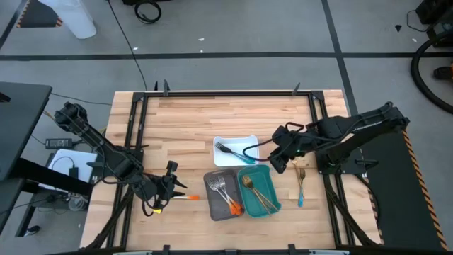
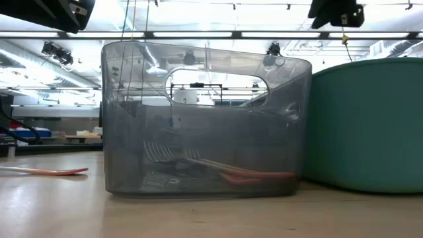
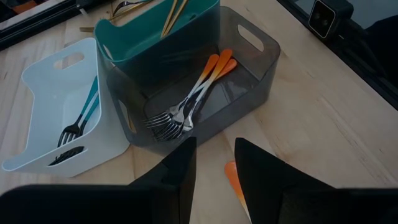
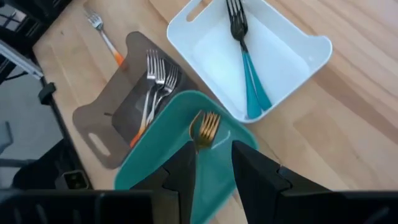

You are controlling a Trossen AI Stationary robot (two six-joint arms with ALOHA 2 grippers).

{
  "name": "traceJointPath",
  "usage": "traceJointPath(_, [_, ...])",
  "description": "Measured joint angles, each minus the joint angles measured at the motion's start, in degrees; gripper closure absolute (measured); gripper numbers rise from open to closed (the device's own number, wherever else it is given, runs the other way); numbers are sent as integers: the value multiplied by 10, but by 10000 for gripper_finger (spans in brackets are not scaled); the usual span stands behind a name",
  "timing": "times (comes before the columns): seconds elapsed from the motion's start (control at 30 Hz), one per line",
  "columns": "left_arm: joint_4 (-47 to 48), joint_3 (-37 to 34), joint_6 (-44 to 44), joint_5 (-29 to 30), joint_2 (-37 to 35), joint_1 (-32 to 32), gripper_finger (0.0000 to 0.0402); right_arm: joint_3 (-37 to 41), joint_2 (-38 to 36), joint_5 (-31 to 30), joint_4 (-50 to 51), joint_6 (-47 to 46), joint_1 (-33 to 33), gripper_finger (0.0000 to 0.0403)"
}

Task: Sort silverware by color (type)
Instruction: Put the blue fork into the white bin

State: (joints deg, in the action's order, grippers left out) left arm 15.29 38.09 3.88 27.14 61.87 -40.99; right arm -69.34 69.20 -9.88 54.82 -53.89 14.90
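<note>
Butcher-block wooden tabletop [image 1: 184, 127] with a black frame round it, and the smoky grey see-through plastic tray [image 1: 218, 202] is my landmark. Well left of it the left gripper [image 1: 167, 185] hangs well above the table with its fingers spread, nothing between them. Between that gripper and the grey tray lies a lone orange-handled fork [image 1: 185, 197] on the bare wood, so that one's not sorted yet. Inside the grey tray are already a few orange-handled forks [image 3: 189, 99]. Just behind it sits the white rectangular tray [image 1: 225, 140] holding two teal-handled dark forks [image 4: 245, 68]. Touching the grey tray's right side is the teal tray [image 1: 274, 205] with gold-bronze metal pieces [image 1: 255, 190] in it. The right gripper [image 1: 281, 160] hovers just behind that, fingers parted and empty. Right of the teal tray, one more piece waits on the wood, a gold fork with a blue handle. I'd say mostly done, two stragglers left.
</note>
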Motion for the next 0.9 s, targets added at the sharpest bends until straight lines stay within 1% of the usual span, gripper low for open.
traceJointPath(0.23, [0,0,0,0,0,0,283,0,-26,36,66,-21,12,288])
traceJointPath(0.47, [0,0,0,0,0,0,283,0,-17,51,143,-62,40,288])
traceJointPath(0.67, [0,0,0,0,0,0,283,6,1,63,154,-97,64,288])
traceJointPath(0.9, [-3,0,0,0,0,0,283,50,10,90,150,-150,88,288])
